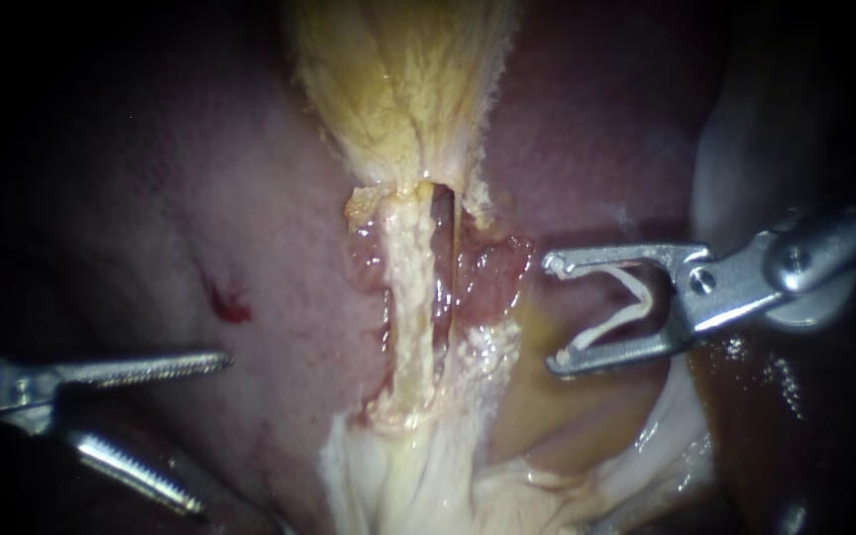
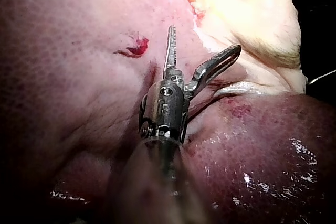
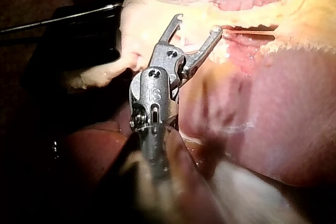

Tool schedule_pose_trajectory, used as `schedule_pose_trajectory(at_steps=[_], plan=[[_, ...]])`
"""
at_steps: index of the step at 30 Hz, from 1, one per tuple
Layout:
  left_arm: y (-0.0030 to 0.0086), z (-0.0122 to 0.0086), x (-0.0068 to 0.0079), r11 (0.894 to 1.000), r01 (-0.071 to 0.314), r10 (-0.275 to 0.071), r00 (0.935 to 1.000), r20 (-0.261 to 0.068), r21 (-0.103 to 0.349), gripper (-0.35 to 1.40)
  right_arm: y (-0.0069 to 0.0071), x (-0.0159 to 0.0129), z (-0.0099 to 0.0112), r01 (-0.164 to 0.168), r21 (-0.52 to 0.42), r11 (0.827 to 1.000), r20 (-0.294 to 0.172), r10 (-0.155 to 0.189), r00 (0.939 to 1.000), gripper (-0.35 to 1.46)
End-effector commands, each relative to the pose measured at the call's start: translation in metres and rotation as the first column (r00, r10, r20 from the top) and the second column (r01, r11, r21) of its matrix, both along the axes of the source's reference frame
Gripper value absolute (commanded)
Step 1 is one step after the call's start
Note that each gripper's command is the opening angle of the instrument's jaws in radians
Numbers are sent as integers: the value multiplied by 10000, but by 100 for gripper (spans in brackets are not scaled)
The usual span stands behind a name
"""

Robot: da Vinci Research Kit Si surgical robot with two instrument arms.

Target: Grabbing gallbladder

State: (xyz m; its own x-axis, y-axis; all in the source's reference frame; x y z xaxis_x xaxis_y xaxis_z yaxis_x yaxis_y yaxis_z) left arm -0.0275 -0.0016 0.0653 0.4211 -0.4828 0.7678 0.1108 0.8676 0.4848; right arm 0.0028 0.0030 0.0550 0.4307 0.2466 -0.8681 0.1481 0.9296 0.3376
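1. Gallbladder: yellow, top centre in endoscope view, not hidden by either instrument; edges unclear.
2. Right end effector: spread, gripping white clip.
3. Left instrument: end effector open, empty, over liver; shaft cut off.

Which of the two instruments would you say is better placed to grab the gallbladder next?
Probably left: my left instrument is open and empty over the liver, whereas my right instrument holds a clip.
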Motion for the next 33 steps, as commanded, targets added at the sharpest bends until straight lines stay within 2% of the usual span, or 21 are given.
schedule_pose_trajectory(at_steps=[1, 10, 17, 20, 23, 25, 30, 33], plan=[[0, 0, 0, 10000, 1, -1, 10000, 2, -4, 106, 0, 0, 0, 1, 0, 10000, -1, -1, 10000, 47], [2, -1, 0, 10000, -5, 5, 10000, 9, 12, 106, 0, 0, 0, 2, 0, 10000, -1, -2, 10000, 47], [18, -11, -8, 9998, 7, -8, 10000, 35, 188, 101, 0, 0, 0, 0, 1, 10000, 0, 0, 10000, 47], [27, -13, -16, 9996, 166, -165, 9998, -70, 229, 98, 0, 0, 0, -2, 1, 10000, 1, 2, 10000, 47], [41, -17, -24, 9986, 497, -498, 9988, 31, 199, 96, 0, 0, 0, -3, 1, 10000, 1, 3, 10000, 47], [55, -21, -29, 9961, 873, -874, 9961, 107, 150, 96, 0, 0, 0, -3, 1, 10000, 2, 3, 10000, 46], [95, -30, -37, 9839, 1780, -1783, 9838, 210, 152, 95, 0, 2, 0, -9, 1, 10000, 5, 9, 10000, 46], [115, -28, -41, 9778, 2084, -2088, 9778, 180, 198, 95, 0, 2, 0, -11, 1, 10000, 6, 11, 10000, 46]])
